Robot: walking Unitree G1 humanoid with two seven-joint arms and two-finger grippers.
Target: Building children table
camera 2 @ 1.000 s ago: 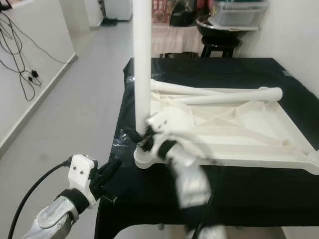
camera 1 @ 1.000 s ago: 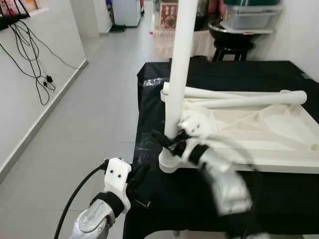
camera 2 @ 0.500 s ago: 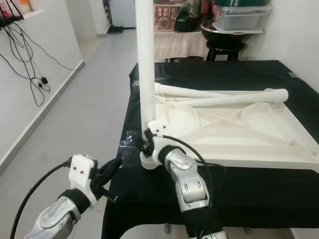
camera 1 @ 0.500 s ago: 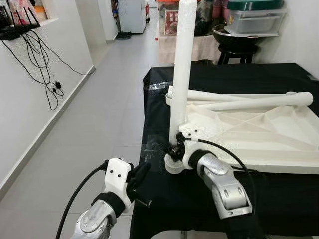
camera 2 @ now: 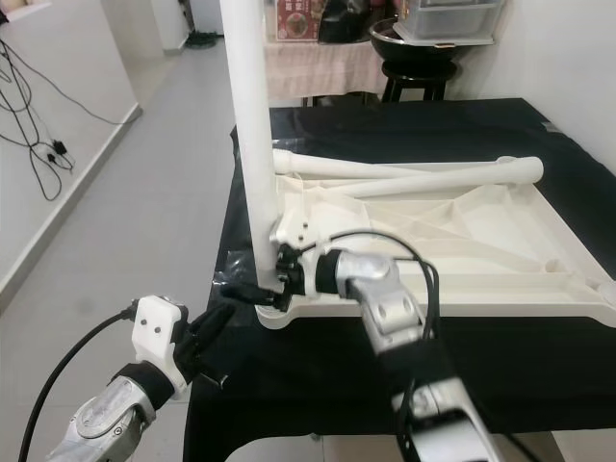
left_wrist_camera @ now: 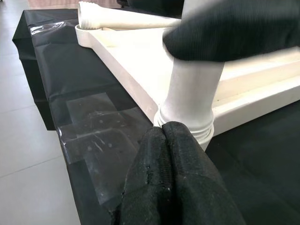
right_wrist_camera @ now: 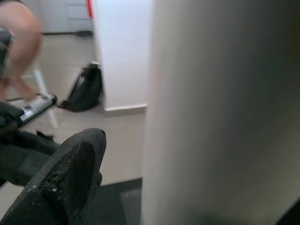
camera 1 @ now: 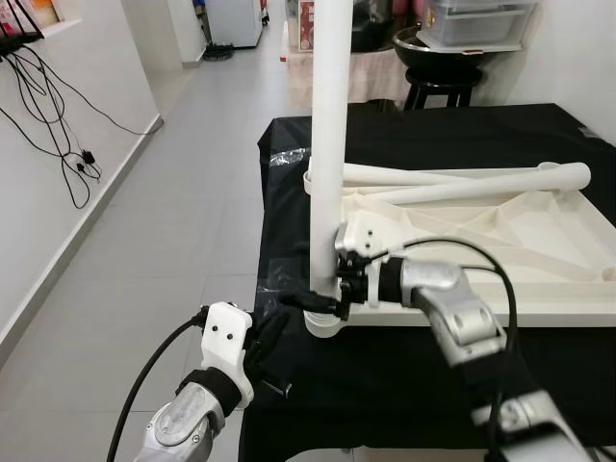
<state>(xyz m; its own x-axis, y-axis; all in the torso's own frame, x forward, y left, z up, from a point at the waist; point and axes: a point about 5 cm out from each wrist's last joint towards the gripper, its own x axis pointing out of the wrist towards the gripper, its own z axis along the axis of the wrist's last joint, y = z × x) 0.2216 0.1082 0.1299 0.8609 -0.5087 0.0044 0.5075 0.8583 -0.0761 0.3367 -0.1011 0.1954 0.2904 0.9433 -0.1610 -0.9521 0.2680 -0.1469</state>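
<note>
Table leg [camera 1: 327, 144] stands upright, long axis vertical, foot in corner socket of upturned white tabletop [camera 1: 500, 250] on black-covered table [camera 1: 404, 375]. Right gripper [camera 1: 322, 300] open around leg near its base. Left gripper [camera 1: 265, 337] low beside table edge, fingers [left_wrist_camera: 168, 183] pressed together on nothing. Left wrist view adds threaded collar at leg's foot.
</note>
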